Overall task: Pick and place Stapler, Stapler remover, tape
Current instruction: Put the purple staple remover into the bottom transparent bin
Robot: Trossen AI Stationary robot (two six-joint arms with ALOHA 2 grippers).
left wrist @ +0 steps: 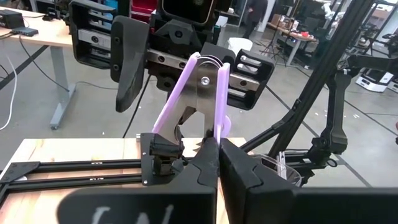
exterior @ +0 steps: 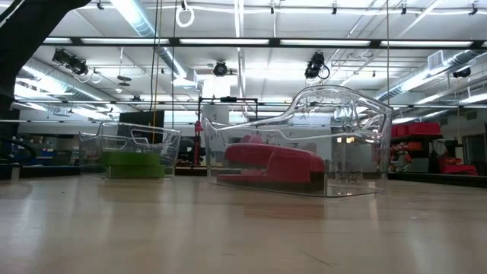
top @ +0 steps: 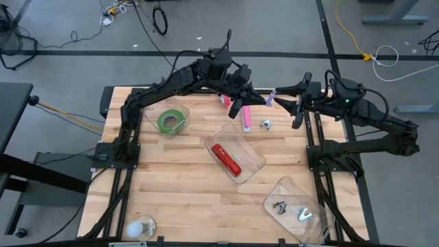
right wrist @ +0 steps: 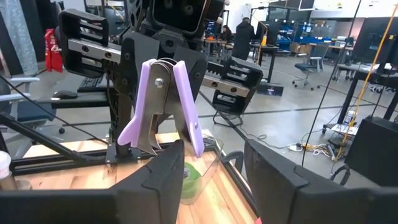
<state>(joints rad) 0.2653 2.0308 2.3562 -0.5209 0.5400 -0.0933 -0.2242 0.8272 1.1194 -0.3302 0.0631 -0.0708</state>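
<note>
A purple staple remover [top: 269, 98] is in the air over the far middle of the table, between my two grippers. My left gripper [top: 263, 100] is shut on it and comes from the table's left. In the left wrist view the remover [left wrist: 202, 93] stands above my left gripper [left wrist: 217, 152]. My right gripper [top: 288, 103] faces it from the table's right, open. In the right wrist view the remover [right wrist: 163, 102] shows just beyond my right gripper [right wrist: 214, 168], over one finger [right wrist: 158, 177], and I see no touch. Green tape [top: 171, 121] and a red stapler [top: 226, 158] each lie in a clear container. My left gripper pinches the lower end of one purple handle [left wrist: 219, 130] of the staple remover between its two fingers, on the claw end. The fingers come about level from the table's left. The remover stands upright above them, hinge [left wrist: 205, 79] up, lifted clear of the table.
A pink oblong object [top: 245, 118] and a small silver piece [top: 265, 124] lie on the table below the grippers. A third clear container [top: 296, 204] with small metal pieces sits at the near right. A white round thing [top: 140, 227] lies at the near left edge.
</note>
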